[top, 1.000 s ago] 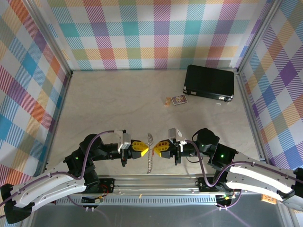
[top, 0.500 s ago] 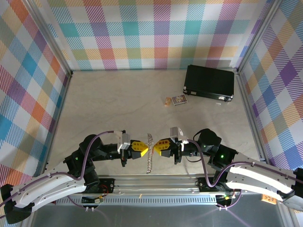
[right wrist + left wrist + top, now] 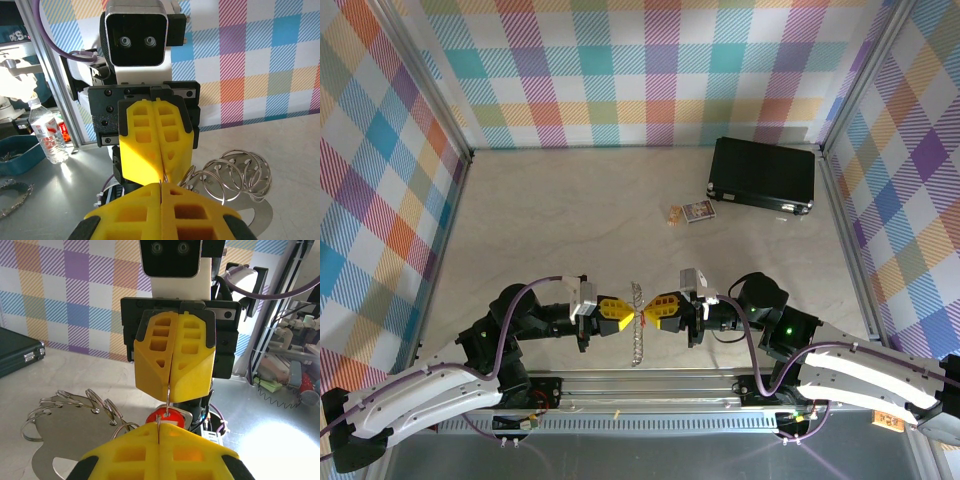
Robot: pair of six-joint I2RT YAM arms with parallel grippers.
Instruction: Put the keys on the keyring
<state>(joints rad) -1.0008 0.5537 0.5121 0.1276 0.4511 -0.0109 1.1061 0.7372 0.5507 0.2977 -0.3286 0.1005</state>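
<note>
My left gripper (image 3: 628, 315) and right gripper (image 3: 648, 312) meet tip to tip near the table's front edge. The keyring (image 3: 637, 342) hangs edge-on between them. In the left wrist view it is a flat metal plate (image 3: 65, 432) carrying several wire rings. My left gripper (image 3: 160, 426) is shut on a thin wire ring. The right gripper (image 3: 170, 389) opposite pinches the same thin wire. The key's red head (image 3: 168, 416) hangs on that wire between the tips; its blade is hidden. In the right wrist view my right gripper (image 3: 161, 184) is shut, with the keyring (image 3: 235, 172) beside it.
A black rectangular case (image 3: 763, 173) lies at the back right, with a small printed card (image 3: 697, 211) in front of it. An aluminium rail (image 3: 640, 385) runs along the near edge. Checked walls enclose the table on three sides.
The grippers have hardly moved and both sets of tips still nearly touch at the keyring. The keyring stays held between them.
</note>
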